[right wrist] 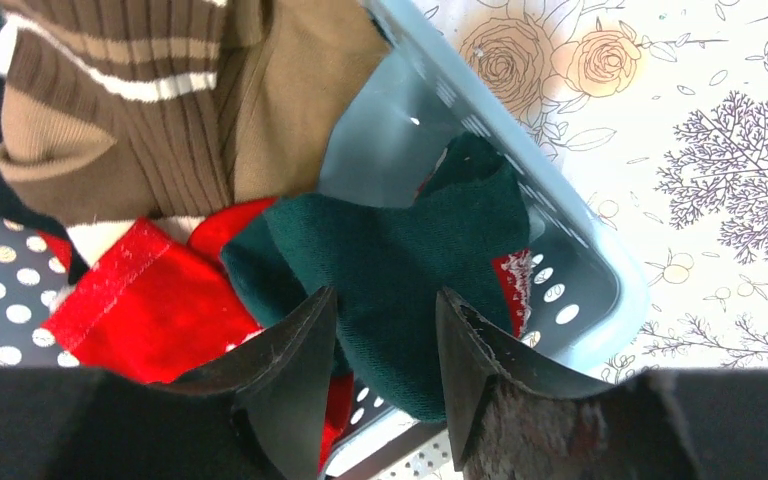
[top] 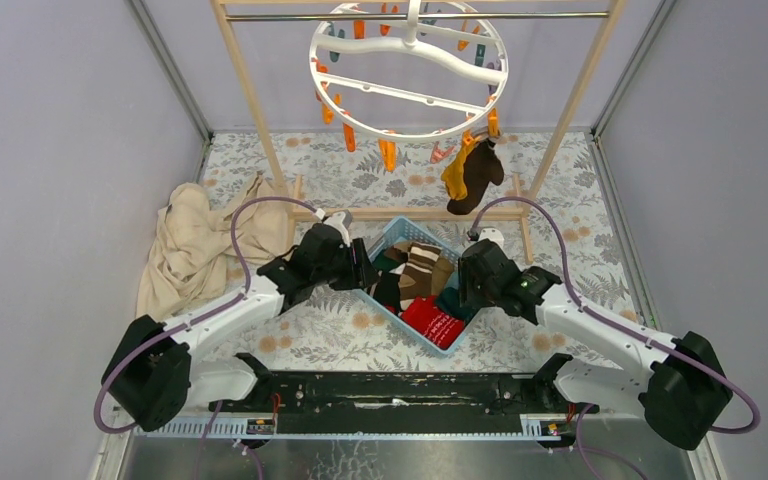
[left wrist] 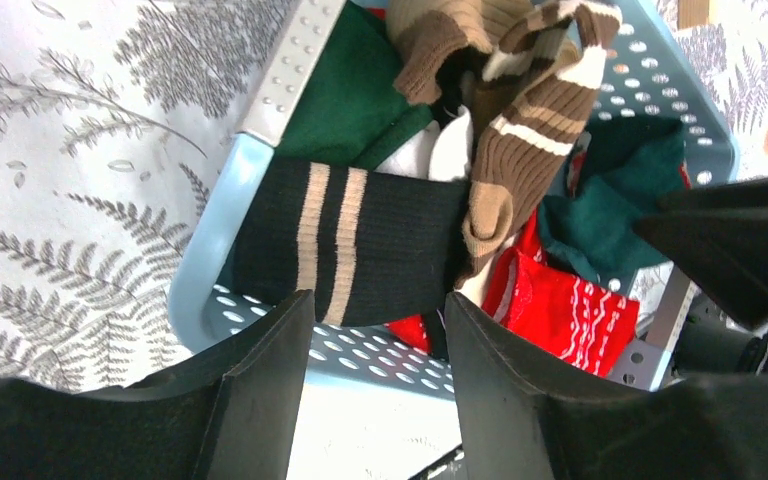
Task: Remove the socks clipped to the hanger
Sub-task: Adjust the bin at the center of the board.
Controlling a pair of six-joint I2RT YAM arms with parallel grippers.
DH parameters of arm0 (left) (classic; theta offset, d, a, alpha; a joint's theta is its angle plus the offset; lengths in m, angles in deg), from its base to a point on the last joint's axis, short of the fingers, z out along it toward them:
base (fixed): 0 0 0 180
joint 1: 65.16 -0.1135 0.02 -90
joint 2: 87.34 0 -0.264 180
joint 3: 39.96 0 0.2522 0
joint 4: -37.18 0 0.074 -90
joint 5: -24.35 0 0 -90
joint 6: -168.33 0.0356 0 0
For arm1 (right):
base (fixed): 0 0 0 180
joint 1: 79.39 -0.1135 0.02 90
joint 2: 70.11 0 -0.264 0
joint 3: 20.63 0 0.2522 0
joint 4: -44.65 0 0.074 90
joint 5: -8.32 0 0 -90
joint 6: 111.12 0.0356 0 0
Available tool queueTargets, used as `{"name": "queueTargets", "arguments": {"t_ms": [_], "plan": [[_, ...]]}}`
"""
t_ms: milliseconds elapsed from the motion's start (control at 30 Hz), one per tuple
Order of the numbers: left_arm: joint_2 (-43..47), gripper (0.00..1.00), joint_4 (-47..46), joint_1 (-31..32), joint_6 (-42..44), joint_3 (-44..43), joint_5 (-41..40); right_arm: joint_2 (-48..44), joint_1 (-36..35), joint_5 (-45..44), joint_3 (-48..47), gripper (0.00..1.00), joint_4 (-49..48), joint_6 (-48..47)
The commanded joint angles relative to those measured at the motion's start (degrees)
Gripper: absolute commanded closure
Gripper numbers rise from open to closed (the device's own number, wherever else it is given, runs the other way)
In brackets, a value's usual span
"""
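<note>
Two socks [top: 478, 176] are hanging from one hanger [top: 409, 70] while the left gripper [left wrist: 378, 300] and right gripper [right wrist: 387, 295] are hovering half-open, empty, over one basket [left wrist: 205, 262].

top: shot from high behind, whole table [top: 580, 200] seen | wrists: aimed down, close-up | shared: basket [top: 388, 232] seen in all

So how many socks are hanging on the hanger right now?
2: a mustard sock and a dark brown sock, side by side at the right edge of the hanger. The other clips look empty, though some far ones are partly hidden.
</note>
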Motion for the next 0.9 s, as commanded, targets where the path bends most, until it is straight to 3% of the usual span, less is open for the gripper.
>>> {"name": "queueTargets", "arguments": {"t_ms": [0, 467, 867], "plan": [[2.45, 0.41, 3.65, 2.03, -2.66, 3.03, -0.95, 1.68, 1.75, 1.01, -0.63, 0.52, -2.60, -1.09], [10.97, 0.41, 8.45, 5.83, -6.01, 5.40, -1.90, 7.02, 5.30, 4.23, -3.35, 0.53, -6.16, -3.45], [11.79, 0.43, 8.15, 11.87, -10.06, 6.36, -3.51, 12.00, 8.38, 5.11, -7.05, 0.53, -7.99, -5.88]]}}
